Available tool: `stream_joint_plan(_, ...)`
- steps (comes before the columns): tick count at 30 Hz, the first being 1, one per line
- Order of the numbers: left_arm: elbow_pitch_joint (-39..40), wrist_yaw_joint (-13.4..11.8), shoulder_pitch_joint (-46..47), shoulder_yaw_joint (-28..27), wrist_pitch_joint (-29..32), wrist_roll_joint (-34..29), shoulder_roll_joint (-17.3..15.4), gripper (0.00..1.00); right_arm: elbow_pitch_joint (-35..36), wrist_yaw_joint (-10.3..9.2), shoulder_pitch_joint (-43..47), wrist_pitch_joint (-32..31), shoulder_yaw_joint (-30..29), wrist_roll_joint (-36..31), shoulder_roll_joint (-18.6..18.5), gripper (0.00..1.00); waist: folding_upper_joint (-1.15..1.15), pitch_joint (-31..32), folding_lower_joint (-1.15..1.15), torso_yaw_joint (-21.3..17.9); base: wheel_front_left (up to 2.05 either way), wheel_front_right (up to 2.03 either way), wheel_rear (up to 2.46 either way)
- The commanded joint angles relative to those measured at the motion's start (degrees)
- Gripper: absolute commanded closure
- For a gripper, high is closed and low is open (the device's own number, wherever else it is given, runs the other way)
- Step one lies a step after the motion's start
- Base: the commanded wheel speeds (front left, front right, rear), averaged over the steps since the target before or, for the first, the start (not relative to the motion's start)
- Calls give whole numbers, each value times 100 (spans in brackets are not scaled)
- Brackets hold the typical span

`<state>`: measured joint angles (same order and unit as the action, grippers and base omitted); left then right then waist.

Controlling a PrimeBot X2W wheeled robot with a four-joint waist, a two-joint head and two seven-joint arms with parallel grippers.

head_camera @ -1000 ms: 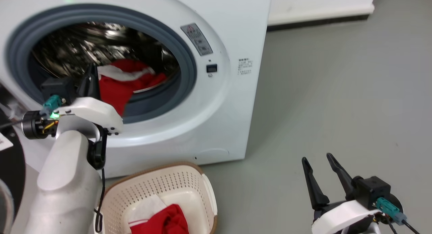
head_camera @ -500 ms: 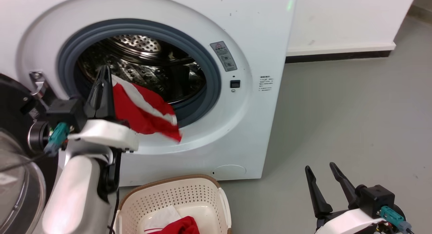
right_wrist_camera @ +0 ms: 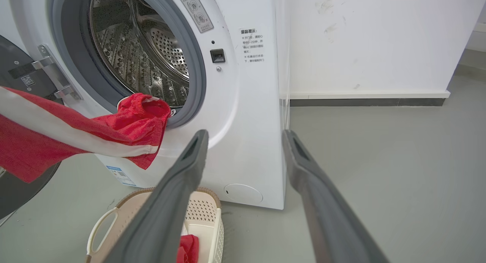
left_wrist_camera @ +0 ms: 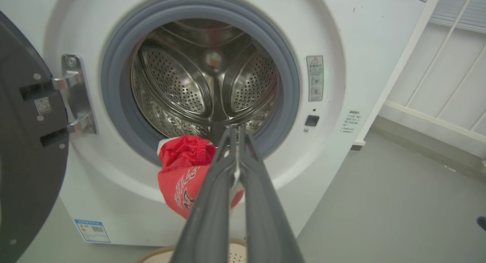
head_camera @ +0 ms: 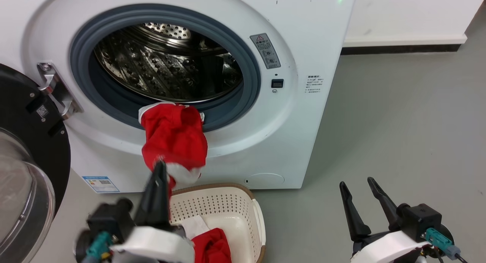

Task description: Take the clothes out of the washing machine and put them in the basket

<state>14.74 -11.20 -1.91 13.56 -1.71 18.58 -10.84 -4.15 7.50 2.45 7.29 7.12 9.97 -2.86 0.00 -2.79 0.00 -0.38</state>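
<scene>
Over the lip of the one washing machine drapes one red garment, its lower end clamped in the left end effector near the one basket, where a second garment lies. Left wrist view adds white print. The right end effector stands apart, empty, over grey floor.

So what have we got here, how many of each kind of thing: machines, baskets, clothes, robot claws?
Washing machine: 1
Basket: 1
Red garments: 2, the hanging garment and the garment in the basket
Grippers: 2, left gripper and right gripper
Total: 6
</scene>
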Motion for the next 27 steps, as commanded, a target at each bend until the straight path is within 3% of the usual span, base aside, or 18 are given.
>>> stream_joint_plan(1,-14,-50,-228,80,44,83,82,100,20,-2,-77,-5,18,-34,-2,0,0,-83,0,-18,0,0,0)
stream_joint_plan(6,-453,-99,-794,299,5,271,323,100,87,-2,-154,-35,1,-86,-2,0,0,-380,0,-6,0,0,0)
stream_joint_plan(12,-1614,70,-737,457,-341,477,527,100,194,-2,-355,-44,30,-138,-2,0,0,-883,0,-47,0,0,0)
stream_joint_plan(20,-3658,368,504,306,-1183,776,719,100,361,-2,-721,-17,51,-205,-1,0,0,-1867,0,-240,0,0,0)
stream_joint_plan(27,-5185,573,2051,-131,-1354,817,765,100,568,-2,-1029,25,24,-270,-1,0,0,-2873,0,-427,0,0,0)
